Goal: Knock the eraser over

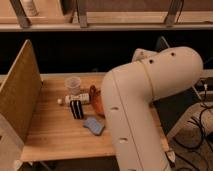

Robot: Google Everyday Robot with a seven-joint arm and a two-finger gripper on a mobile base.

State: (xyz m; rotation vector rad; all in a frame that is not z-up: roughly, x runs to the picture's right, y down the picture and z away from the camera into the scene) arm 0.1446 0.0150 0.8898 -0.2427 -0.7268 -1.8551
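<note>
Centrally on the bench [50,135], standing upright: the eraser [76,108], just in front of a lying white bottle [75,99], beside the orange bowl [96,100], blue pad [94,125] nearer the front edge. Hidden behind the big white arm [145,100]: the gripper, fingers together.

The eraser [76,108], a small black block with white vertical stripes, stands upright just in front of the lying white bottle [79,99].

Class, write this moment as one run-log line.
eraser: upright on table | gripper: out of view, shut | arm: partly covers bowl | knock: pending
</note>
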